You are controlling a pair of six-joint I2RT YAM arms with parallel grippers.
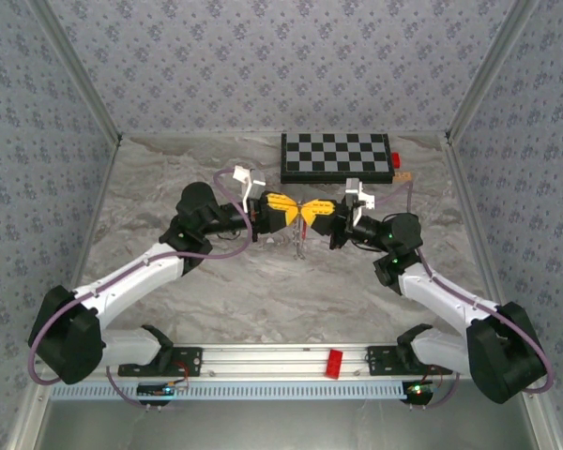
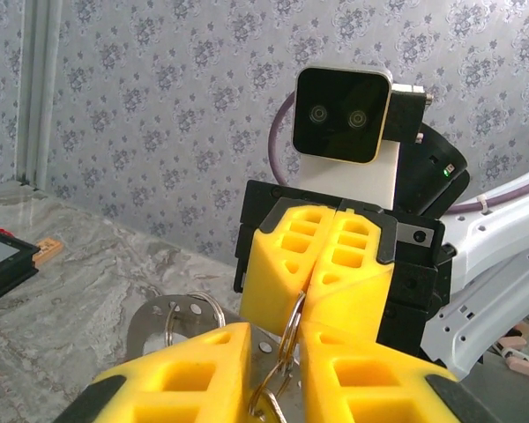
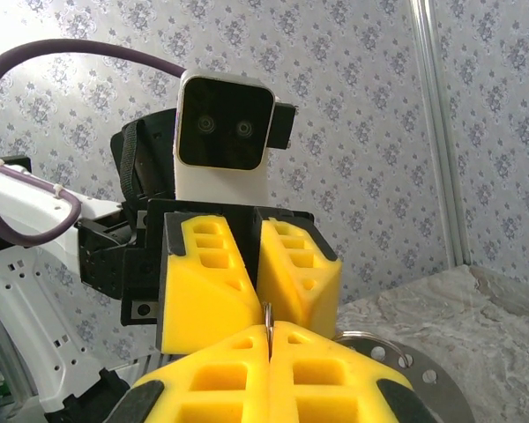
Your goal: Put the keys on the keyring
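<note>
My two grippers meet tip to tip above the table's middle, the left gripper [image 1: 295, 212] facing the right gripper [image 1: 311, 216]. The right gripper [image 3: 269, 339] is shut on the edge of a thin metal keyring [image 2: 293, 319]. The ring's wire runs down into the narrow gap of my left gripper [image 2: 275, 352], whose fingers stand slightly apart around it; whether they grip it is unclear. A brass-toned loop [image 2: 266, 392] hangs lower in that gap. One small tan wooden block lies on the table beside the checkerboard.
A drilled metal plate [image 2: 150, 310] carrying a second ring [image 2: 194, 304] hangs under the grippers. The black-and-white checkerboard [image 1: 336, 157] lies at the back with a small red block [image 1: 397, 159] at its right end. Another red block [image 1: 335, 363] sits on the front rail.
</note>
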